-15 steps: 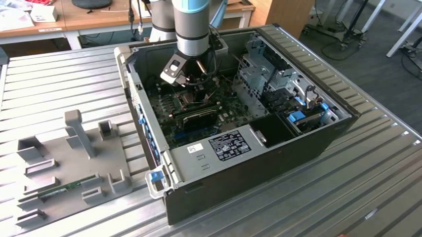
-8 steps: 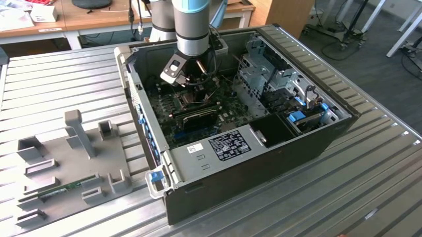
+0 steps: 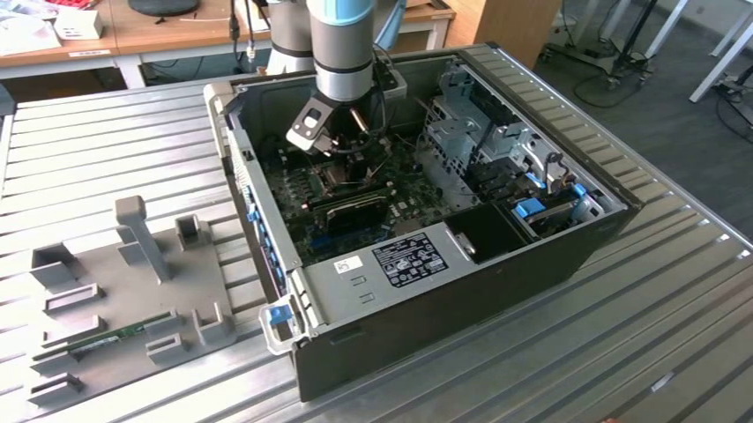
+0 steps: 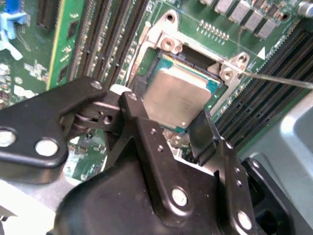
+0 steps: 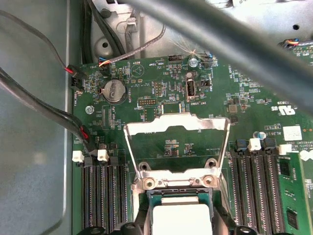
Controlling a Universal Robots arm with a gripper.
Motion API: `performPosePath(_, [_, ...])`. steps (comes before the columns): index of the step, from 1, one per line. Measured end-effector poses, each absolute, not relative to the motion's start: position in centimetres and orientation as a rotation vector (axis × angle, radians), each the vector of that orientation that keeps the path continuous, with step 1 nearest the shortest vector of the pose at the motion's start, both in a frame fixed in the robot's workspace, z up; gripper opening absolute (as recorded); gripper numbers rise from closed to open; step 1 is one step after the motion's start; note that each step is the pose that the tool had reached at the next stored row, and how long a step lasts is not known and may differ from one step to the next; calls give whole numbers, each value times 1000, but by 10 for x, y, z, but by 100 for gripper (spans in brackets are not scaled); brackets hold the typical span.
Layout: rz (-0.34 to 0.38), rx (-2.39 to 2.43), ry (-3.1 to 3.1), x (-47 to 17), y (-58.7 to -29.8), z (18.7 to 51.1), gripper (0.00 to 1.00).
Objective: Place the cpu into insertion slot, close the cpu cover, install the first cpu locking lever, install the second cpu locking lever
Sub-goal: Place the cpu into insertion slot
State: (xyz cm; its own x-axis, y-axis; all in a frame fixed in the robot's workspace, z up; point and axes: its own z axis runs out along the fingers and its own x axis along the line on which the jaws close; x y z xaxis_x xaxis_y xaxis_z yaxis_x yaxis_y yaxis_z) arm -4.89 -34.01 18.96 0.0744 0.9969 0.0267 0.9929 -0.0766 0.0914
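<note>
In both wrist views the cpu (image 4: 178, 95) (image 5: 181, 218), a flat square chip with a dull grey top and green edge, lies at the insertion slot (image 4: 167, 44) (image 5: 176, 182) between my black fingers (image 4: 131, 105). My gripper (image 4: 168, 112) (image 5: 180, 226) is shut on the cpu, one finger on each side. I cannot tell whether the chip is fully seated. The cpu cover (image 5: 176, 123), a silvery frame, is swung open away from the socket. In the exterior view my gripper (image 3: 341, 150) reaches down into the open computer case, over the slot (image 3: 344, 181).
Long black memory slots (image 4: 107, 39) (image 5: 102, 196) flank the socket. A thin metal lever (image 4: 274, 78) sticks out beside it. Cables (image 5: 49, 112) run along the case wall. A drive cage (image 3: 471, 132) stands nearby. A grey fixture (image 3: 118, 291) with a memory stick (image 3: 118, 337) lies outside the case.
</note>
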Motion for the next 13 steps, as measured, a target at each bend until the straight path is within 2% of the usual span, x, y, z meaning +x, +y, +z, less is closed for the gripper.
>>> performPosePath(13, [124,2266,2100,-49,-340,197,62])
